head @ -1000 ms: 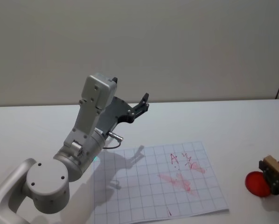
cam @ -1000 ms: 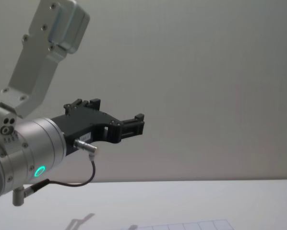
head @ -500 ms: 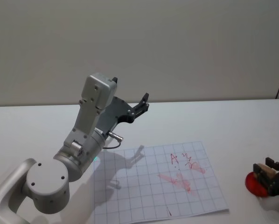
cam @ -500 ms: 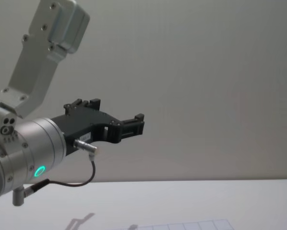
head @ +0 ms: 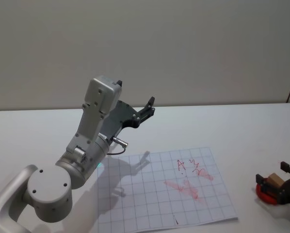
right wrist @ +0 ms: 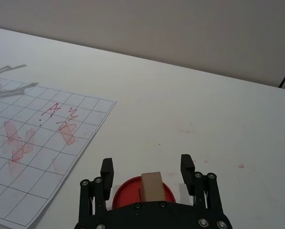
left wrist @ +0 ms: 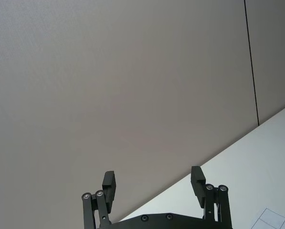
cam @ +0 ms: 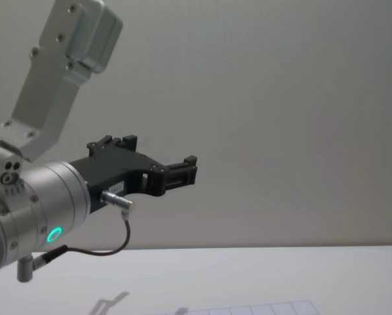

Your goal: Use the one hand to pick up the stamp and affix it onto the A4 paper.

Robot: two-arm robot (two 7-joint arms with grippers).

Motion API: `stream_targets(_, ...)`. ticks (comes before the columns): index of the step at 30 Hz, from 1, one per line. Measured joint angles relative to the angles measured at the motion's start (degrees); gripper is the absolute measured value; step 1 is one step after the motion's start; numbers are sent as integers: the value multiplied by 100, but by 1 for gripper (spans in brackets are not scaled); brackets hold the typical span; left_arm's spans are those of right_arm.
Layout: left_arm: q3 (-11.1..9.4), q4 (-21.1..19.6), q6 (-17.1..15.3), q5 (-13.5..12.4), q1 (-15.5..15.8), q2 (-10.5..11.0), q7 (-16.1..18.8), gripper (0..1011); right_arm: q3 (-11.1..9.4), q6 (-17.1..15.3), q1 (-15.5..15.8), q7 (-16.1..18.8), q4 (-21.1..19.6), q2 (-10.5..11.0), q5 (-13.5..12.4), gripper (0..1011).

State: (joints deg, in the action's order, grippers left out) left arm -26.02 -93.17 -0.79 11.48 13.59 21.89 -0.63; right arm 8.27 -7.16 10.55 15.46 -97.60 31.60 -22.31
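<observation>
The stamp, a small wooden block, stands on a round red ink pad at the table's right edge. My right gripper is down around it and open, one finger on each side with a gap to the block. In the right wrist view the red pad shows under the block. The A4 paper lies flat to the left of the pad, ruled in a grid and carrying red stamp marks and scribbles. My left gripper hangs open in the air over the table's back, far from the paper.
The bulky left arm rises over the paper's left part and throws a shadow on it. A bare strip of tabletop separates the paper from the pad. A wall stands behind the table.
My right gripper has stayed at the red pad with the stamp, and its fingers have spread apart from the block. The left arm has not moved.
</observation>
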Motion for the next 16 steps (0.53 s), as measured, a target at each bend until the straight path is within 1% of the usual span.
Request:
stream_targets(1,0,0,0,0,0,0,0,1001,1,-3,-2,2,2,-1,2,839)
stream_targets(4,0,0,0,0,0,0,0,1001,3,-9,-6,4,4,-3,3,939)
stream_targets(5,0,0,0,0,0,0,0,1001,3,-10,-7,4,4,-3,4,939)
stream_targets(6,0,0,0,0,0,0,0,1001,3,-11,-8,5,4,-3,4,982)
stream_targets(7,0,0,0,0,0,0,0,1001,4,-12,-8,6,5,-4,5,998)
stream_targets(16,0,0,0,0,0,0,0,1001,7,-20,-13,12,10,-8,10,1001)
